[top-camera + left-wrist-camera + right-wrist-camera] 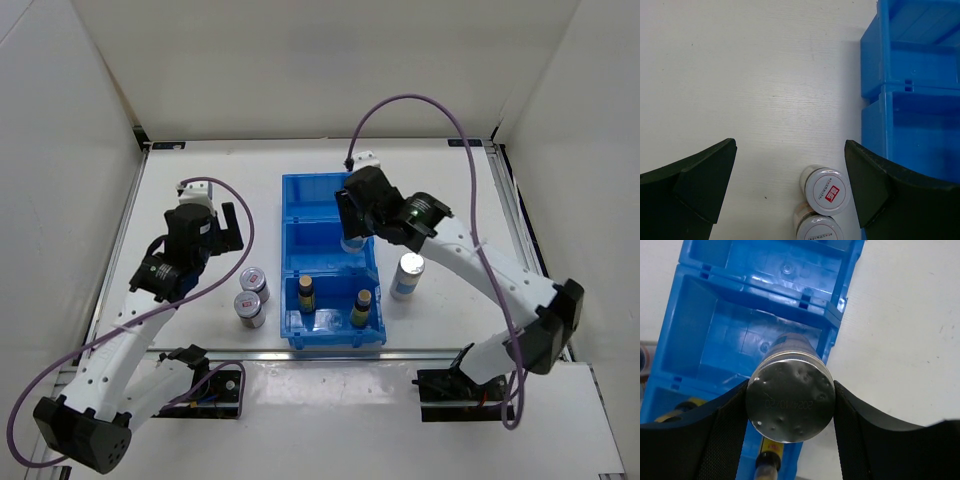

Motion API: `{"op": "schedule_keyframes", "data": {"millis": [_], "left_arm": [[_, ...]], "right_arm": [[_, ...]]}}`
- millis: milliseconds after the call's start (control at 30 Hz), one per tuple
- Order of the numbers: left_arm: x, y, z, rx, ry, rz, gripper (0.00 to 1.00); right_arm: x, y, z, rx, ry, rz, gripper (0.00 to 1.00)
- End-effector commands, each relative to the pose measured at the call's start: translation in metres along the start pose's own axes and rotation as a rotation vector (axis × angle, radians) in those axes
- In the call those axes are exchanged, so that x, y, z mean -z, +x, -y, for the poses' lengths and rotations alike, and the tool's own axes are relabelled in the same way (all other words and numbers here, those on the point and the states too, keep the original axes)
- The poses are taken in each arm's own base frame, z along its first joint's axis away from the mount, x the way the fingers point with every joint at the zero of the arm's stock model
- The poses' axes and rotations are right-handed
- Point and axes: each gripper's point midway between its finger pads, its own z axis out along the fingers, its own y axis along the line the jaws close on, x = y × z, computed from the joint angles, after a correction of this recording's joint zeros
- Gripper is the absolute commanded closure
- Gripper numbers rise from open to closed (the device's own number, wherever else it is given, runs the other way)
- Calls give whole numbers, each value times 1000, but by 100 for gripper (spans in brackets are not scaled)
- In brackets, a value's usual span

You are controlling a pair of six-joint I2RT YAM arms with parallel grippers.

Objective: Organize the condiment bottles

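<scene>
View from above: right gripper [352, 238] sits at centre frame over the blue bin [335, 335], mid compartment, right of its middle. I see only a pale sliver of its load here. Left gripper [232, 228] hangs left of centre over the table [200, 170], jaws spread wide, nothing btwn them. Two amber bottles [306, 293] stand upright in the bottom compartment, one left, one right. Jar pair [252, 296] stands just left of the bin's lower part. Lone jar [408, 275] stands just right of it.

Left wrist view: jaws wide & empty. Jar pair [826, 190] shows at lower centre, the two touching, nearer the right-hand finger. Bin wall fills the right edge.

Right wrist view: both fingers [725, 440] press the sides of the held jar [790, 400], flat silver end toward the lens, mid compartment behind it, amber bottles at lower left & bottom edge. Whether the jar touches the bin floor I cannot tell.

Risks, in my judgement: the held jar looks close to the bin's right wall, so an off-centre release could catch the rim & tip it out. A high release could topple it inside. The jar pair leaves little room beside the bin, so a wide approach could knock one over.
</scene>
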Motion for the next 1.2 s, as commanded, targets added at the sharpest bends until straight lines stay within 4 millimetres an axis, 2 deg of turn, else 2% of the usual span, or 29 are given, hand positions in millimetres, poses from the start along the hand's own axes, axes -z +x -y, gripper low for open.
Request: {"op": "schedule_keyframes", "data": {"millis": [0, 67, 200, 367, 533, 567, 633, 667, 700, 733, 800, 900, 933, 1000, 1033, 1133, 1167], "left_arm": [[-2, 3, 1, 6, 6, -15, 0], [-2, 3, 1, 6, 6, -15, 0], [-4, 6, 3, 3, 13, -26, 0], [-4, 6, 3, 3, 13, -26, 0], [-6, 7, 3, 0, 11, -35, 0], [-6, 7, 3, 0, 11, -35, 0], [-5, 4, 4, 3, 13, -26, 0], [-5, 4, 4, 3, 13, -26, 0], [-7, 5, 4, 0, 11, -34, 0], [-7, 5, 4, 0, 11, -35, 0], [-7, 5, 4, 0, 11, -35, 0], [-7, 5, 4, 0, 11, -35, 0], [-6, 7, 4, -3, 8, -43, 0], [-6, 7, 4, -3, 8, -43, 0], [-6, 8, 5, -3, 17, -46, 0], [-6, 8, 5, -3, 17, -46, 0], [-6, 8, 5, -3, 17, -46, 0]], "right_arm": [[-11, -49, -2, -54, -46, 132, 100], [-27, -45, 1, -74, -46, 108, 100], [-63, -18, 1, -96, -59, 15, 100], [-86, 9, -6, -109, -83, -49, 100], [-99, 23, -12, -109, -96, -87, 100], [-101, 26, -15, -107, -105, -99, 98], [-102, 26, -16, -96, -113, -107, 76], [-101, 30, -15, -91, -109, -122, 59], [-99, 26, -15, -83, -110, -118, 42], [-94, 28, -9, -69, -69, -117, 19], [-81, 15, -1, -64, -20, -80, 2], [-48, -13, 13, -80, 1, 8, 0], [-27, -25, 20, -89, -2, 60, 0], [-3, -37, 25, -102, -19, 121, 0], [19, -48, 33, -111, -24, 179, 0], [38, -45, 58, -141, 16, 199, 0], [35, -31, 65, -131, 39, 149, 0]]}}
